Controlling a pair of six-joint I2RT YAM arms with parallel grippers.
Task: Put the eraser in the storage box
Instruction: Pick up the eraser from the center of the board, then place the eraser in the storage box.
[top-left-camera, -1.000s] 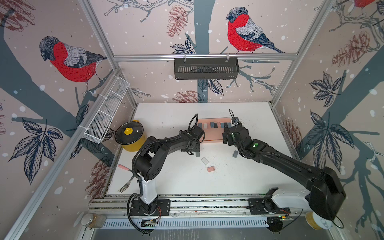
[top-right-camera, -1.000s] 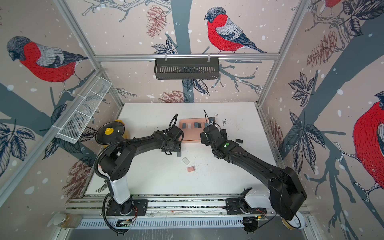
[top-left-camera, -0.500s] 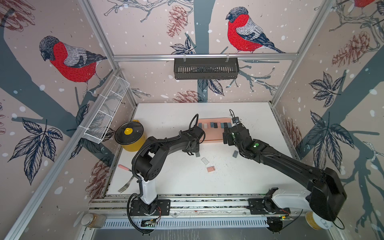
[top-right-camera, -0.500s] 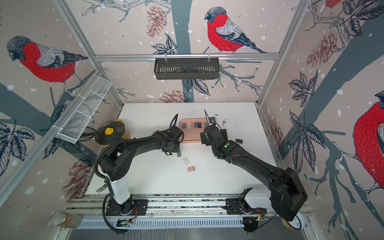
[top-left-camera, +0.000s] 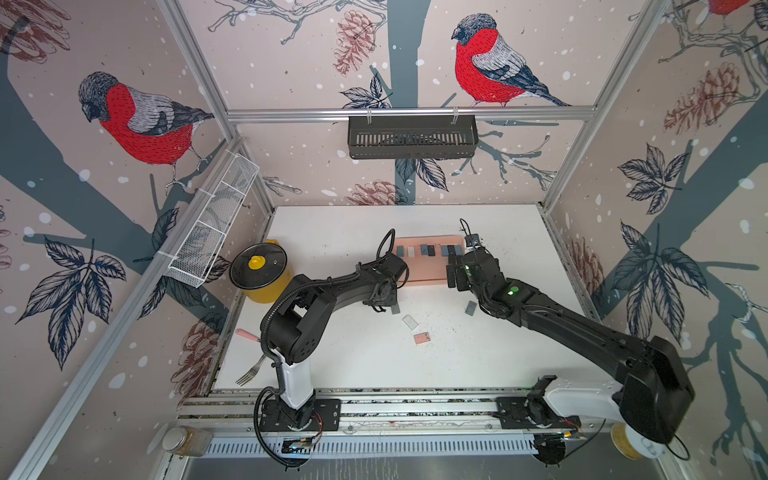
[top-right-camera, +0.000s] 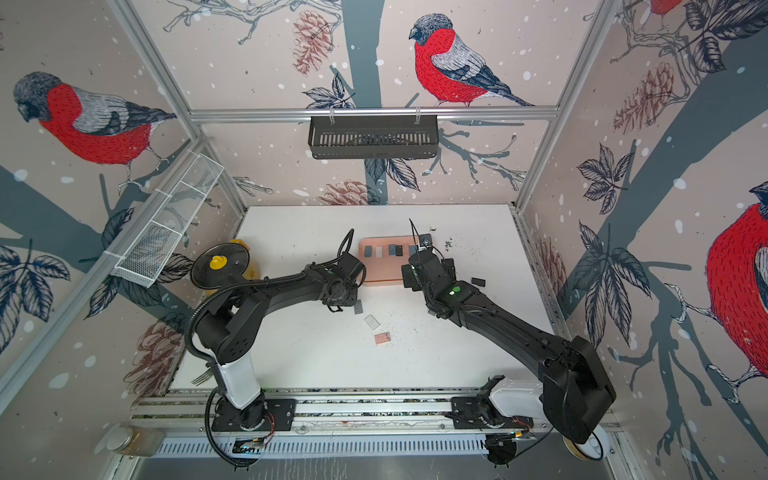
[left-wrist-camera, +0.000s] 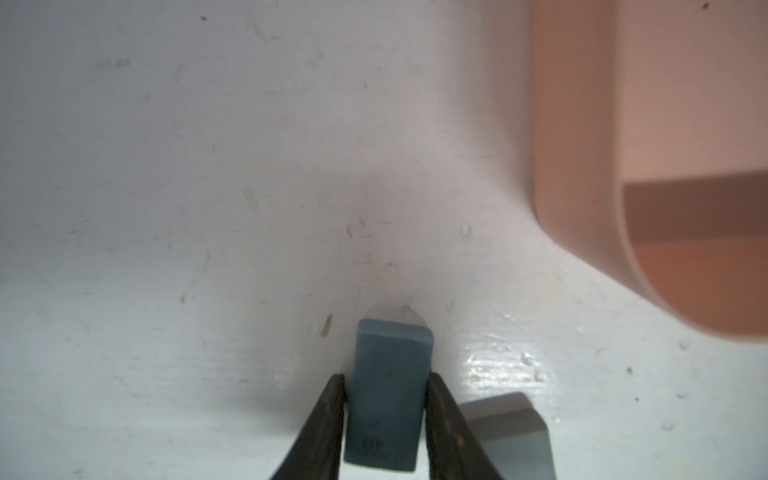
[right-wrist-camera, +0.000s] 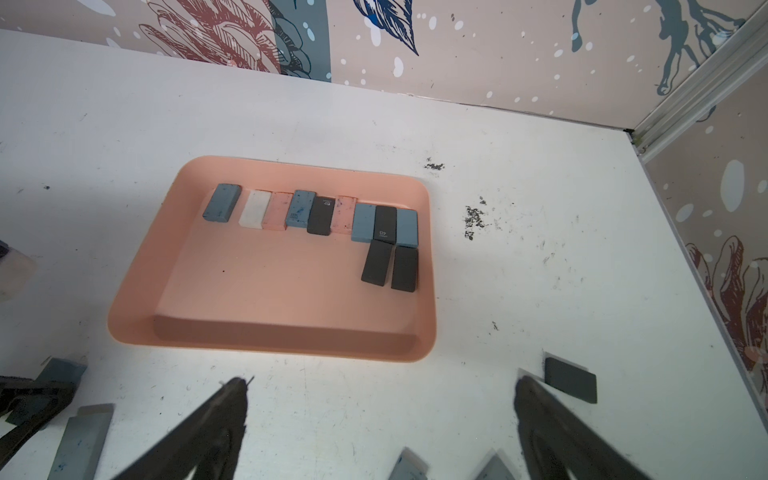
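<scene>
While the left gripper (left-wrist-camera: 386, 377) pinches a blue eraser (left-wrist-camera: 388, 395) tight between its jaws, down by the white table (left-wrist-camera: 166, 166) just left of centre in both top views, the salmon storage box (top-left-camera: 426, 270) sits at mid-frame just beyond it, a row of erasers (right-wrist-camera: 316, 212) lying inside. Right of the box's near edge, the right gripper (right-wrist-camera: 381, 382) hangs with jaws spread wide, holding nothing.

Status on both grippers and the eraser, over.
Left gripper shut on blue eraser. Right gripper open, empty. Storage box near; grey eraser beside the fingers.
</scene>
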